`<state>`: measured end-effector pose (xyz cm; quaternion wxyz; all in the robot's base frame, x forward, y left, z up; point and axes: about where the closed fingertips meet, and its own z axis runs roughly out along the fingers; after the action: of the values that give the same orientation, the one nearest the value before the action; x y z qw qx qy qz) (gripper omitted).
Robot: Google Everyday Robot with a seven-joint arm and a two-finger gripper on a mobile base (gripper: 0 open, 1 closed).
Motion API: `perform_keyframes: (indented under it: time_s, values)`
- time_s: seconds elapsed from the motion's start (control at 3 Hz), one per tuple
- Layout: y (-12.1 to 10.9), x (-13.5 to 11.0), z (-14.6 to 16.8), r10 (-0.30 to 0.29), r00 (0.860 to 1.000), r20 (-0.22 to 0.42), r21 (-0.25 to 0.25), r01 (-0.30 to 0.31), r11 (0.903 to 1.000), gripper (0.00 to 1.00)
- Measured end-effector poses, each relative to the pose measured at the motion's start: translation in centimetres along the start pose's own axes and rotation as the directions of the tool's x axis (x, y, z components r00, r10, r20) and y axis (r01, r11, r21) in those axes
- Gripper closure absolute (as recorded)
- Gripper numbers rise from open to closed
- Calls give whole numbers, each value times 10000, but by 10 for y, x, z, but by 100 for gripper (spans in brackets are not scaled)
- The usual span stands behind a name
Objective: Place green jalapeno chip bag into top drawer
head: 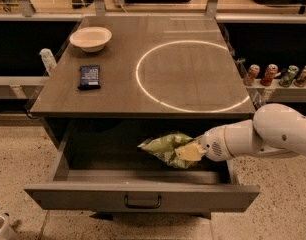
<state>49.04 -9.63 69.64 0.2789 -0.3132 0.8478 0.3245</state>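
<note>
The green jalapeno chip bag [165,148] is shiny, wrinkled green foil with pale patches. It hangs inside the open top drawer [143,196], right of its middle, above the drawer floor. My gripper [189,151] reaches in from the right on a white arm and is shut on the bag's right end. The drawer is pulled out towards the camera, with a grey front panel and a small dark handle [142,202].
On the cabinet top [113,94] are a white bowl [91,38] at the back left, a small dark-blue packet [89,77] and a bright ring of light [190,74]. Several cans [278,75] stand on a shelf at the right.
</note>
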Motion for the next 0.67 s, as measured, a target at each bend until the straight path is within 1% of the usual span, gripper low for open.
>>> perform_keyframes:
  time_s: [0.33,0.67]
  values:
    - [0,0,0,0,10000,0,0,0,10000,81]
    - [0,0,0,-1,10000,-1,-1,1,10000,57]
